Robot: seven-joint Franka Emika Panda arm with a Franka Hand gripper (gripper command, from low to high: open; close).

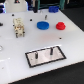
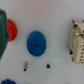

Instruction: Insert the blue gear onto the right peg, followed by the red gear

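The flat round bright-blue plastic gear (image 1: 43,24) (image 2: 35,42) lies flat on the white table (image 1: 15,55), toward the far side. Just beside it, on the exterior view's right, sits the small chunky round red plastic gear (image 1: 60,26) (image 2: 11,29). The two do not touch. There is bare white table all around the blue gear.

Nearer the camera lies the grey rectangular plate with a black border (image 1: 45,57). Two thin dark pins stand up on it. The right peg (image 1: 51,51) (image 2: 48,65) is the one at the exterior view's right. The plate is well apart from both gears, with open table between.

A small cream and brown block thing (image 1: 19,27) (image 2: 77,42) stands to the exterior view's left of the blue gear.

The gripper is not clear in either view, so I cannot tell if it is open or closed.

Dark things stand behind the table's far edge.
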